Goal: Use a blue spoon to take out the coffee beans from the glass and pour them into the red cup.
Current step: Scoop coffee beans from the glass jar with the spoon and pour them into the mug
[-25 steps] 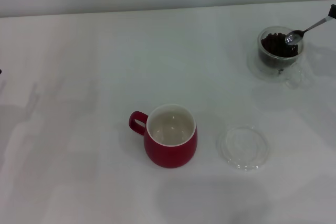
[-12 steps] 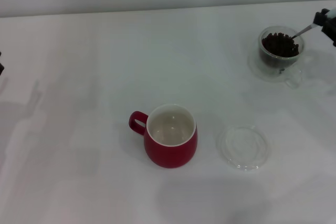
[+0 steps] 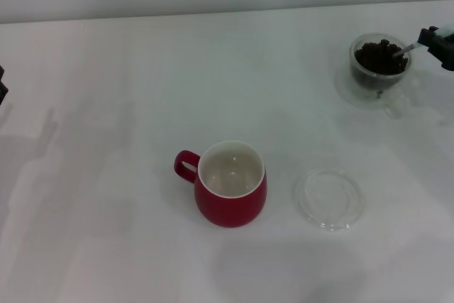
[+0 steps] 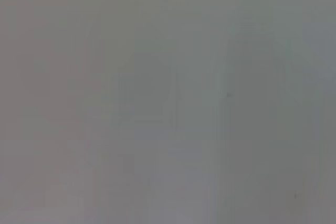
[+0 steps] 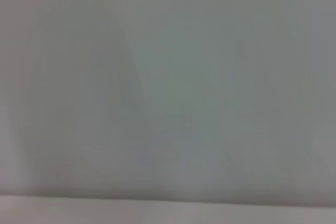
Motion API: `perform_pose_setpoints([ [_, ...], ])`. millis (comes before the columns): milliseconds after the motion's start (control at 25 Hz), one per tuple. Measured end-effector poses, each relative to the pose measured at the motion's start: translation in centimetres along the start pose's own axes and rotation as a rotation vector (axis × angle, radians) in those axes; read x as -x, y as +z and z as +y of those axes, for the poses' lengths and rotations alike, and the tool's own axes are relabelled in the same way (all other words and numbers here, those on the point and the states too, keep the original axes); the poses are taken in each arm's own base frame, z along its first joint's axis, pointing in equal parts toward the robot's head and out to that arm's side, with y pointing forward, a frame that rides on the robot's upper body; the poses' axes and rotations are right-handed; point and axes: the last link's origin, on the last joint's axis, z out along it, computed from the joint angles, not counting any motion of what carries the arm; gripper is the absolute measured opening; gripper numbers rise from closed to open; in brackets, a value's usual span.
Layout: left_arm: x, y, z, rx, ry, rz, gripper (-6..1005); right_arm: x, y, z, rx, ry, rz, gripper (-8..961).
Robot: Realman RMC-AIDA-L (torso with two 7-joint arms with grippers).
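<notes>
Head camera first: I see the white counter (image 3: 106,69) with the red cup (image 3: 230,184) standing upright near the middle, its handle pointing left and its white inside holding nothing I can make out. Just to the right of it lies a flat clear glass dish (image 3: 330,199), close by but not touching the cup. At the far right stands the glass (image 3: 379,63), filled with the coffee beans (image 3: 381,58), which show as a dark heap inside it. My right end effector (image 3: 433,37) comes in at the right edge of the picture, beside the glass, and it grips the blue spoon (image 3: 407,48); the metal stem slants down from it over the rim, and the tip sits among the beans. I see only a sliver of pale handle at the grip. My left end effector (image 3: 2,83) shows as a dark scrap at the left edge, well apart from everything, and I cannot tell how its fingers stand.

Left wrist camera: I get only plain grey surface with faint shadows.

Right wrist camera: much the same, pale surface with soft shadows and a lighter strip along one edge.
</notes>
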Motion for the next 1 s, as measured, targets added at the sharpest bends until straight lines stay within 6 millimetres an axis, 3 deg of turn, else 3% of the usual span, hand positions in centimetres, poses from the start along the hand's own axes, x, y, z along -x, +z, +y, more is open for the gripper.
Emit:
perform_pose_setpoints([
  [640,0.18,0.03,-0.07,-0.004,0.001,-0.013,774,-0.5,-0.36,-1.0,-0.067,0.312,-0.008,158],
  [1000,0.42,0.15,-0.07,-0.007,-0.001,-0.03,775,0.02,-0.38,-1.02,-0.053,0.386,-0.023,160],
])
